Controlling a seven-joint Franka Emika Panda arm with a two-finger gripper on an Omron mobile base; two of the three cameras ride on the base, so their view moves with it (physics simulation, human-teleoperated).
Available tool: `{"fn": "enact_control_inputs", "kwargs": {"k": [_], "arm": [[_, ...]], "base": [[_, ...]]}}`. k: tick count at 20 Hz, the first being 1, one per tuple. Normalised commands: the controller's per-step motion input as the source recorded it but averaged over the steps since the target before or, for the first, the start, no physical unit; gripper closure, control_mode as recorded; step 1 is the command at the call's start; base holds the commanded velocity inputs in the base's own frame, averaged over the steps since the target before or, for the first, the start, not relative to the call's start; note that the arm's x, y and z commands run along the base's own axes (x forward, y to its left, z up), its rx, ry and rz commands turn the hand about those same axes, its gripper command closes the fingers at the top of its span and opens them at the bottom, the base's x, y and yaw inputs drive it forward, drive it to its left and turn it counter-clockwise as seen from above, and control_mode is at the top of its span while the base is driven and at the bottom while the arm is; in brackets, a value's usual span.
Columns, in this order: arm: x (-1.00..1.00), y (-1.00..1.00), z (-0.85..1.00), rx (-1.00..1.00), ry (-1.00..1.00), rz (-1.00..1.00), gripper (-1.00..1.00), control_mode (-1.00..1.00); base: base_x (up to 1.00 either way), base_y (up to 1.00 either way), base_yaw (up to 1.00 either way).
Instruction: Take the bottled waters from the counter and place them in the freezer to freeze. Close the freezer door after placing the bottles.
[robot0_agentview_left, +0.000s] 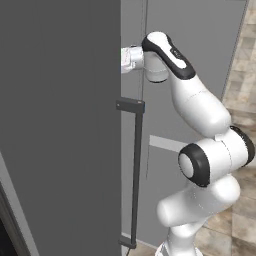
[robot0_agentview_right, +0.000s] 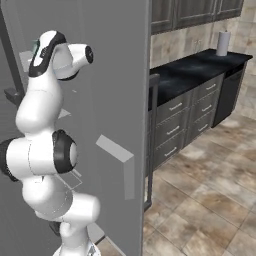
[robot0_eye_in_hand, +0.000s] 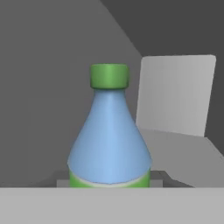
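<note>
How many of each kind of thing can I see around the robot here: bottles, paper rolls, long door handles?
Bottles: 1, the green-capped bottle in front of the hand camera
Paper rolls: 1, the white roll standing on the black counter
Long door handles: 2, one dark bar handle and the other handle
Total: 4

So I count one bottle (robot0_eye_in_hand: 109, 140) with one green cap (robot0_eye_in_hand: 109, 75), one paper towel roll (robot0_agentview_right: 223, 43) on the tabletop (robot0_agentview_right: 195, 67), and two long door handles (robot0_agentview_left: 135, 175).
</note>
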Motion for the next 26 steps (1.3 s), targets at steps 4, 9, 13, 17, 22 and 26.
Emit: {"fn": "enact_control_inputs", "kwargs": {"k": [4,9,13,17,22,26], "arm": [[0.53,0.27,0.10,-0.01,0.00,0.03,1.00,-1.00],[0.53,0.27,0.00,-0.02,-0.02,0.05,1.00,-1.00],[0.38,0.51,0.11,-0.04,-0.02,0.00,1.00,-1.00],[0.50,0.39,0.12,-0.01,0.00,0.00,1.00,-1.00],[0.66,0.03,0.02,0.00,0.01,0.00,1.00,-1.00],[0.62,0.00,0.00,0.00,0.00,-0.01,1.00,-1.00]], "base": [[0.00,0.00,0.00],[0.00,0.00,0.00],[0.00,0.00,0.00],[0.00,0.00,0.00],[0.00,0.00,0.00],[0.00,0.00,0.00]]}}
